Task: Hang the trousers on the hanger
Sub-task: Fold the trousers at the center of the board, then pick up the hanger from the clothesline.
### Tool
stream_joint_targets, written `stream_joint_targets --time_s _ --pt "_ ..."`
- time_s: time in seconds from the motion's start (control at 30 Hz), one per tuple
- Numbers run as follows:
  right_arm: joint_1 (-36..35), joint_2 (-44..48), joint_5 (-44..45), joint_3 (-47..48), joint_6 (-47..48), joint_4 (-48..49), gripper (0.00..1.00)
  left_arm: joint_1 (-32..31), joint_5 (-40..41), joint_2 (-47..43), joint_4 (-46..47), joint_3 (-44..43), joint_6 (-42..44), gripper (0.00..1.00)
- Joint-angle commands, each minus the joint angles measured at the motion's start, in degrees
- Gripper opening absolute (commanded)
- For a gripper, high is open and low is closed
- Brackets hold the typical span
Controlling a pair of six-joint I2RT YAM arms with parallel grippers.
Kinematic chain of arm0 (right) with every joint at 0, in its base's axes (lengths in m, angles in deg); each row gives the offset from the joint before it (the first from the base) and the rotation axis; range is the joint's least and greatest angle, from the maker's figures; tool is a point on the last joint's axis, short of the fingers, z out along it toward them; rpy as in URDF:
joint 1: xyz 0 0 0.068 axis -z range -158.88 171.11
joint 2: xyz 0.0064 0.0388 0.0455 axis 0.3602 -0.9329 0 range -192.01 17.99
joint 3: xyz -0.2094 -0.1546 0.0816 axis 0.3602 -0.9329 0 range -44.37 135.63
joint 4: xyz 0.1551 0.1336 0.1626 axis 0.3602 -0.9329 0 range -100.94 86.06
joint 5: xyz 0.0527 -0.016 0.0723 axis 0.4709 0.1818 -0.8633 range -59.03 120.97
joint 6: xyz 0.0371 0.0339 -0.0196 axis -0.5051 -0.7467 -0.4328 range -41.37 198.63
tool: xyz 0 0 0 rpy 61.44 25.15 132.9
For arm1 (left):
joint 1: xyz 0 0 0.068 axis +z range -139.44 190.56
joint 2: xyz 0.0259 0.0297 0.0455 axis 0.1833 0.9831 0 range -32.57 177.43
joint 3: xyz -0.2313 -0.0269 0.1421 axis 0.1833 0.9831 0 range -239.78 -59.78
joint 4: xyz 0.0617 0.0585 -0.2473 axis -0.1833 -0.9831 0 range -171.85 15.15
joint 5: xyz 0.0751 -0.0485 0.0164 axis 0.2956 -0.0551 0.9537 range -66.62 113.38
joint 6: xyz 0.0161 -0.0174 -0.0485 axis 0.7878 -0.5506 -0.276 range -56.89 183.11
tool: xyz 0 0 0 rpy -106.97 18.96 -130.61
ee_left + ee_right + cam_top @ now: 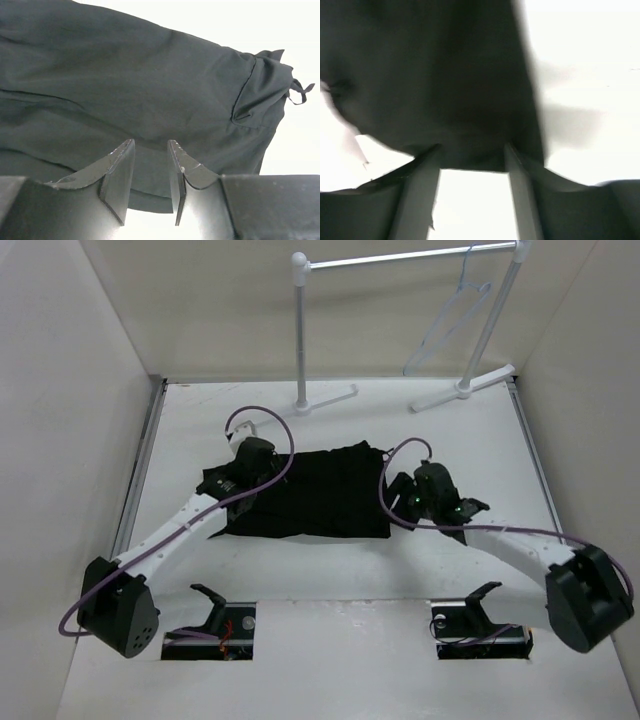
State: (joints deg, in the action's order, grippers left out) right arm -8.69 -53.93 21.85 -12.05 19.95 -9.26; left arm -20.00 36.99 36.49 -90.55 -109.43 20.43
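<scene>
Looking at the trousers, I have them lying folded flat mid-table, with nothing lifted yet. The hanger hangs on the rail stand out at one o'clock, well apart, so all the threading is left. My left gripper hovers, fingers parted, over the cloth's left-middle part. The right gripper at three o'clock is spread too, though blur hides whether it touches cloth.

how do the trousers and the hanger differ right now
The trousers are black, broad cloth; the hanger is pale and wire-thin. The trousers lie flat on the table; the hanger hangs from the rail stand at the far right. They are well apart.
</scene>
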Motion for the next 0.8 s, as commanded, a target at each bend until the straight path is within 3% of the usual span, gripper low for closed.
stream_joint_targets --time_s 0.0,0.1,0.13,0.23,0.3,0.33,0.4,0.43,0.53,0.57,0.77 --pt "1.0 8.8 1.7 9.5 3.6 -6.6 0.67 1.1 1.2 -4.5 -2.7 -3.3 0.6 0.30" --pt "5.7 11.0 1.1 19.2 9.1 -11.9 0.69 1.5 1.0 -5.9 -4.2 -3.3 1.3 0.30" --pt "7.6 10.3 0.9 23.1 10.9 -12.7 0.65 1.5 0.8 -6.3 -4.3 -2.8 1.4 0.30" --pt "13.0 5.2 -0.3 35.7 15.3 -13.6 0.28 0.6 0.3 -7.4 -4.3 -1.5 1.2 0.30" --pt "16.5 1.3 -0.9 44.5 17.0 -13.8 0.15 -0.6 0.3 -8.1 -4.4 -0.8 0.9 0.28" --pt "18.0 -0.8 -0.6 48.2 17.9 -13.4 0.13 -1.2 0.5 -8.5 -4.4 -0.5 0.8 0.27" --pt "21.1 -5.5 -0.3 54.7 18.1 -12.8 0.17 -2.3 0.8 -9.1 -4.4 0.3 0.6 0.26" --pt "22.5 -8.5 -0.9 58.0 18.3 -12.3 0.23 -2.6 0.9 -9.2 -4.4 0.8 0.5 0.26" --pt "24.7 -16.4 -1.1 67.2 19.2 -12.3 0.53 -3.0 0.9 -9.5 -4.4 1.6 0.0 0.26" --pt "24.9 -18.8 -1.3 69.9 19.4 -12.2 0.59 -3.2 0.9 -9.6 -4.4 1.7 -0.1 0.26" --pt "25.9 -31.1 -5.3 83.7 20.6 -16.2 0.64 -2.5 0.5 -9.8 -4.4 2.3 -0.6 0.27"
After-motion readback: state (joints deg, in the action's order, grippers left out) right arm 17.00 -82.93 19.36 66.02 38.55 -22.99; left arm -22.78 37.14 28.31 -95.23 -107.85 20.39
